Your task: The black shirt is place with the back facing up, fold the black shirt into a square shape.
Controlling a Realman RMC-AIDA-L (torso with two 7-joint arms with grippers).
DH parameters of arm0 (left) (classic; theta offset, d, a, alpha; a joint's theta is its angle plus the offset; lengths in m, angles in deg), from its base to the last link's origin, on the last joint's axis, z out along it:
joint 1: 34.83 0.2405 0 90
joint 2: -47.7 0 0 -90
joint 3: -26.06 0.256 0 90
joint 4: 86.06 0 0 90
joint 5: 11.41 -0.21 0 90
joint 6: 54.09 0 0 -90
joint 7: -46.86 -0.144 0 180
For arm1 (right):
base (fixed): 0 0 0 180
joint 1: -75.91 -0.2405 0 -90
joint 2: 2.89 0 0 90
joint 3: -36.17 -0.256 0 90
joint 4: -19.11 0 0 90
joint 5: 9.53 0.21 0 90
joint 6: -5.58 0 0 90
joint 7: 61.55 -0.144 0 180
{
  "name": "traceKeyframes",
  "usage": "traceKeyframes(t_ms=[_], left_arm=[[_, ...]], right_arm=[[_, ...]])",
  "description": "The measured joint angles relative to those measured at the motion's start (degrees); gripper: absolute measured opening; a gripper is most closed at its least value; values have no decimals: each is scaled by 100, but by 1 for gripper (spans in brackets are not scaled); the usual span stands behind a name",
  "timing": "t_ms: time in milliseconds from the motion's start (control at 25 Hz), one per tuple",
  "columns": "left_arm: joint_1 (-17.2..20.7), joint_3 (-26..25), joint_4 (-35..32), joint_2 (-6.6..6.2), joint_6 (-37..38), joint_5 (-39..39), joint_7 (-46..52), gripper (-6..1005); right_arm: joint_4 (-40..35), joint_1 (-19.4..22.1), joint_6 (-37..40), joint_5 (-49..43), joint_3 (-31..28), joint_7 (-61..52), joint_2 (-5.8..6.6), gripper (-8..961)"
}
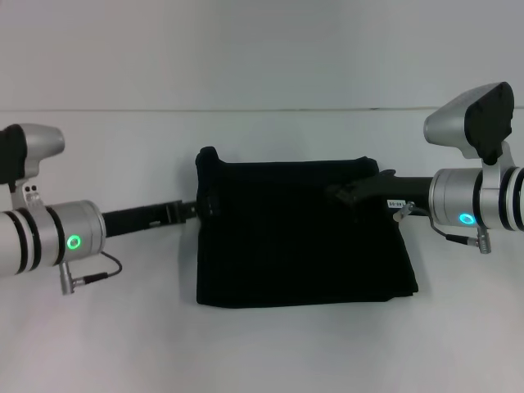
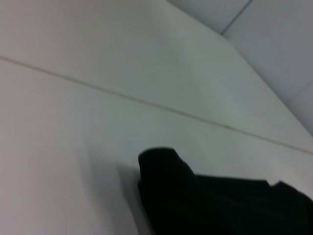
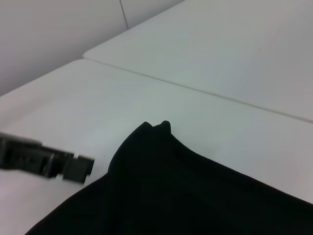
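Observation:
The black shirt [image 1: 303, 233] lies on the white table as a folded, roughly square block in the middle of the head view. Its far left corner [image 1: 206, 155] stands up a little. My left gripper [image 1: 210, 206] reaches in from the left and meets the shirt's left edge. My right gripper [image 1: 344, 195] reaches in from the right, over the shirt's far right part. The shirt also shows in the left wrist view [image 2: 205, 205] and the right wrist view [image 3: 186, 191]. The left gripper shows farther off in the right wrist view [image 3: 80, 169], just beside the shirt's edge.
The white table [image 1: 123, 344] spreads around the shirt on all sides. A seam between table panels [image 1: 262, 109] runs along the back, with a pale wall behind it.

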Motion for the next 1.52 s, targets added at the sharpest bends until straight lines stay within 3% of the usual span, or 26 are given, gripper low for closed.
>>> traceKeyframes(t_ms=[880,1520], left_arm=[[-31,44,14,1,289,-302,89,784],[0,-26,13,-7,377,-411,120,71]], right_arm=[[-13,-48,-33,-5,35,33,19,-1],[-16,-34,-17,-2,28,49,-17,-2]])
